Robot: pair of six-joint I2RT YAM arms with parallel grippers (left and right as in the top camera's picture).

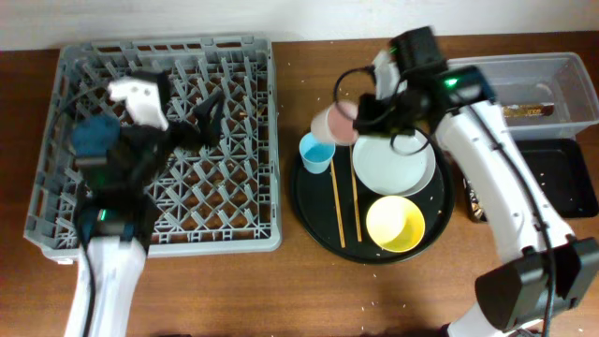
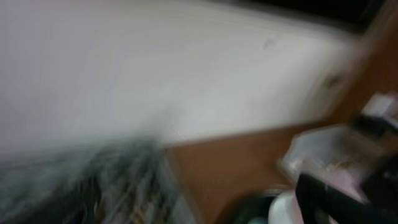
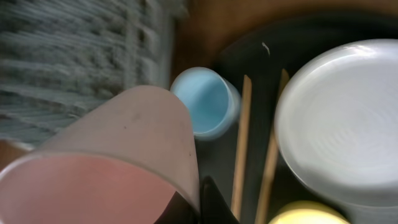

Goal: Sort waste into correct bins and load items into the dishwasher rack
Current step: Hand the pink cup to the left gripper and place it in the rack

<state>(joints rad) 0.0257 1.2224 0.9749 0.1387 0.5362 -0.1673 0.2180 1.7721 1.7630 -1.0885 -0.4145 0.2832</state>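
Note:
My right gripper (image 1: 354, 117) is shut on the rim of the pinkish-white cup (image 1: 332, 124) and holds it tilted over the back left edge of the round black tray (image 1: 309, 201). In the right wrist view the cup (image 3: 106, 155) fills the lower left, with one finger (image 3: 212, 202) against its wall. On the tray are the light-blue cup (image 1: 316, 153), two chopsticks (image 1: 336, 206), the white plate (image 1: 393, 164) and the yellow bowl (image 1: 395, 224). My left gripper (image 1: 211, 114) hovers open and empty over the grey dishwasher rack (image 1: 248, 201). The napkin is out of view.
The clear tub (image 1: 487, 70) stands at the back right with a brown-gold wrapper (image 1: 531, 110) inside. The shallow black tray (image 1: 566, 183) lies in front of it. Fine crumbs dot the wooden table. The left wrist view is motion-blurred.

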